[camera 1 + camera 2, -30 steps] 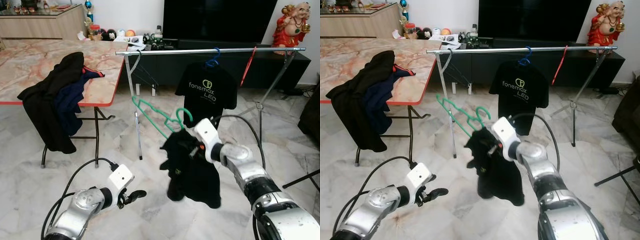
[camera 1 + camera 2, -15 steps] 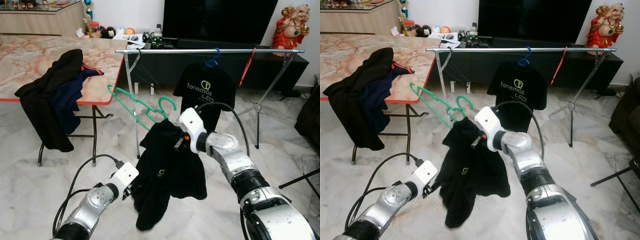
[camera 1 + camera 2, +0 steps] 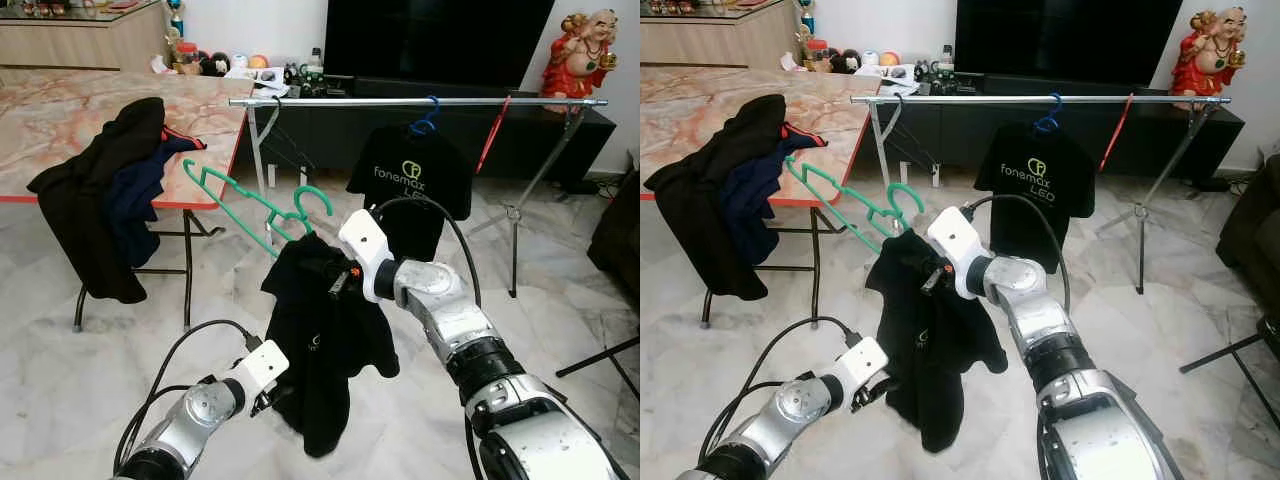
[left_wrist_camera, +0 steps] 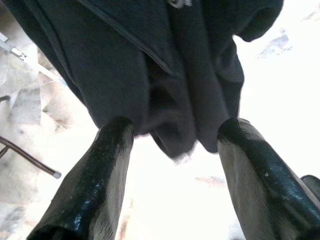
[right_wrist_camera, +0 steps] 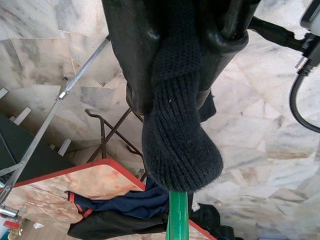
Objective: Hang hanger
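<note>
A green hanger (image 3: 240,200) pokes out of the collar of a black garment (image 3: 325,340), its hook and shoulder bar pointing up and to the left. My right gripper (image 3: 335,282) is shut on the garment's bunched collar and holds it in the air, in front of and below the silver rail (image 3: 420,101). In the right wrist view black knitted cloth (image 5: 175,150) is pinched between the fingers, with the green hanger (image 5: 178,217) past it. Low down, my left gripper (image 4: 175,130) is open at the garment's hanging hem (image 4: 170,125), one finger (image 4: 112,150) on each side.
A black printed T-shirt (image 3: 410,185) hangs on a blue hanger (image 3: 428,118) on the rail, with a red hanger (image 3: 495,135) further right. At left, a marble table (image 3: 60,120) carries draped dark clothes (image 3: 90,200). A TV cabinet stands behind the rail.
My right gripper has carried the garment and hanger leftward and a little higher. My left gripper has come down a little to the garment's lower edge.
</note>
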Robot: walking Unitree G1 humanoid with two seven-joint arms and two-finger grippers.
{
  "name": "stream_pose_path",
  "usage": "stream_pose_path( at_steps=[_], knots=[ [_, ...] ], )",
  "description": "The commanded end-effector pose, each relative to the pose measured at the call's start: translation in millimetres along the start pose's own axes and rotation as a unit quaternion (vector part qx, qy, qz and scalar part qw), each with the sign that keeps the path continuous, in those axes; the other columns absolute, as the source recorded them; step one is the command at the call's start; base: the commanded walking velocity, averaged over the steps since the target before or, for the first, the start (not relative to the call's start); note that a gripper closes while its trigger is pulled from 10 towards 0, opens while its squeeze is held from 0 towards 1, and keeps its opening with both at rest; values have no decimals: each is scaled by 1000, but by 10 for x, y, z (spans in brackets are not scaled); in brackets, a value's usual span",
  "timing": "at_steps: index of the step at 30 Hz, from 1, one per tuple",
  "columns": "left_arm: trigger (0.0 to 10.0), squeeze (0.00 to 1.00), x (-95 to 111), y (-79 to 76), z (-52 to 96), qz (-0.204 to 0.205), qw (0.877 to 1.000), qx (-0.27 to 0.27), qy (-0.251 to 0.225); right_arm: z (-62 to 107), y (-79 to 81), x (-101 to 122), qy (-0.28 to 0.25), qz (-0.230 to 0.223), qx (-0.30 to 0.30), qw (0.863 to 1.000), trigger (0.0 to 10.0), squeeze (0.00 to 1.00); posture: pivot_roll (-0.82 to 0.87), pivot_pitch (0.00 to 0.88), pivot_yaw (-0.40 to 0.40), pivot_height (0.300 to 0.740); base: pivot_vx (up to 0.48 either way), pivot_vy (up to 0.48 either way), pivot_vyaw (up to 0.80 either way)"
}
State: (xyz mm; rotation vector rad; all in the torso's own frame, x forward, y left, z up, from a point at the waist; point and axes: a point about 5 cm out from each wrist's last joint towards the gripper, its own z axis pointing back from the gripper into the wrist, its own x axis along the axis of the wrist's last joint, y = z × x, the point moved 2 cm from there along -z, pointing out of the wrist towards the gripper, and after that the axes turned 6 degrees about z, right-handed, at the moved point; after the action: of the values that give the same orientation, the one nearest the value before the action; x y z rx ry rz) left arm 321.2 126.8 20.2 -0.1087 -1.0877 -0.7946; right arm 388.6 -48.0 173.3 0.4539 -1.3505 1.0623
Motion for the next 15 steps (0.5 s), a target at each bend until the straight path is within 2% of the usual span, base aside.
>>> stream_pose_path(
  at_steps=[1, 7, 9, 15],
  knots=[
    [10000, 0, -17, 7, -18, -16, 1000, 10, 9, -5, 2, 134, -24, 10, 2, 1000, 0, 0, 158, 5, -77, 740, 0, 0, 0],
    [10000, 0, -28, 179, -48, -32, 994, 99, 37, -4, 23, 179, -31, 13, 6, 999, 0, 0, 152, 1, -74, 740, 0, 0, 0],
    [10000, 0, -37, 190, -43, -8, 993, 110, 33, 1, 22, 177, -30, 14, 6, 999, 0, 0, 147, 0, -75, 740, 0, 0, 0],
    [10000, 0, -43, 173, -56, 1, 994, 106, 36, 3, 26, 168, -28, 14, 6, 999, 0, 0, 150, 0, -73, 740, 0, 0, 0]
  ],
)
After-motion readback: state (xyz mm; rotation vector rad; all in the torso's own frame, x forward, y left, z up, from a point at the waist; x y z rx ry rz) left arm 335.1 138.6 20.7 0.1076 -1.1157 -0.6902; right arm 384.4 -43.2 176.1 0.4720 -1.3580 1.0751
